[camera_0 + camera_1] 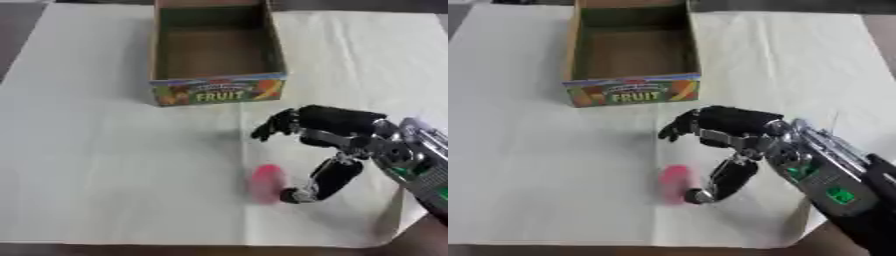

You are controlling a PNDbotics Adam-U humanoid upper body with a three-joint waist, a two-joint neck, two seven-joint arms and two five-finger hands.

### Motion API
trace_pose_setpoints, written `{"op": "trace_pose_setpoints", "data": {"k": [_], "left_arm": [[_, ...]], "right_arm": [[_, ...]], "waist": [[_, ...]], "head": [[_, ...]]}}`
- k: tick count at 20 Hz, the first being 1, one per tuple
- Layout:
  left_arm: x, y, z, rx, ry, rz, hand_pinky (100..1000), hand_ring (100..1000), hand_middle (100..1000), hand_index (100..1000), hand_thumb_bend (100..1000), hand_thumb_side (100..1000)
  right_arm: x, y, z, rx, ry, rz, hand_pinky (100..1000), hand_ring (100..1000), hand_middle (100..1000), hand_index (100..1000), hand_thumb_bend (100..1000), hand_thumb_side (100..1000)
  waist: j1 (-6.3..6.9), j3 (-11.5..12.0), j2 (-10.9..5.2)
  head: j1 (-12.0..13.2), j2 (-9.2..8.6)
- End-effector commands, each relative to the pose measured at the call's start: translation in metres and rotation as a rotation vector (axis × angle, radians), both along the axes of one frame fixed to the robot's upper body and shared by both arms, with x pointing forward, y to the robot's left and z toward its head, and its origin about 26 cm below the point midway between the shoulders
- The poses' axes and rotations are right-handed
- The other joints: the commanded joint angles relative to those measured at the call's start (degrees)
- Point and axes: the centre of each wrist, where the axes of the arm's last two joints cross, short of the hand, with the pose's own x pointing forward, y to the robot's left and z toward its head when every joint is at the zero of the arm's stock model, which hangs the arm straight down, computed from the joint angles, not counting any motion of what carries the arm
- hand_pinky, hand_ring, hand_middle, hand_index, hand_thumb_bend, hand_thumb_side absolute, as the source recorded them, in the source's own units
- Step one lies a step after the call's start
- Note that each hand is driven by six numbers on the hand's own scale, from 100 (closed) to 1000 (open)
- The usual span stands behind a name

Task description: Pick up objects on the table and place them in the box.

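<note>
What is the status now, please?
Right hand open beside the pink object, thumb at its edge, not gripping. Left hand out of view. Box open, nothing seen inside. Path clear.

**Box at the far side, small object near the front, hand to its right**

An open cardboard box with a printed fruit label [216, 55] stands on the pale paper-covered table [105, 165], toward the far edge and near the middle. A small pink oblong object [266, 183] lies on the table nearer the front, slightly right of the box and well apart from it. The robot's black and silver right hand [337, 135] comes in from the right; its thumb tip sits just beside the object's right side, its fingers reaching out behind the object, between it and the box.
</note>
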Motion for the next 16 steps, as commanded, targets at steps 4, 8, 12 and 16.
{"op": "trace_pose_setpoints", "data": {"k": [4,8,12,16], "left_arm": [[-0.002,-0.0007,0.0064,0.023,-0.022,-0.004,628,657,604,775,100,656],[-0.002,-0.001,0.0063,0.023,-0.02,-0.005,628,657,604,775,100,656],[-0.002,-0.0011,0.0063,0.022,-0.02,-0.004,628,657,604,776,100,657],[-0.002,-0.0011,0.0063,0.021,-0.02,-0.004,628,656,604,775,100,657]], "right_arm": [[-0.004,0.0056,0.004,-0.023,-0.012,0.014,762,848,742,905,504,196],[-0.0045,0.0076,0.0028,-0.042,0.006,0.022,763,848,725,897,491,180],[-0.0046,0.0076,0.0029,-0.06,0.014,0.013,763,848,707,887,479,167],[-0.0049,0.007,0.0018,-0.074,0.018,-0.011,764,849,696,873,468,152]], "waist": [[0.17,0.18,-0.68],[0.1,0.16,-0.65],[0.03,0.23,-0.67],[-0.03,0.29,-0.67]], "head": [[-0.34,-1.55],[-0.37,-1.81],[-0.41,-2.03],[-0.47,-2.21]]}}
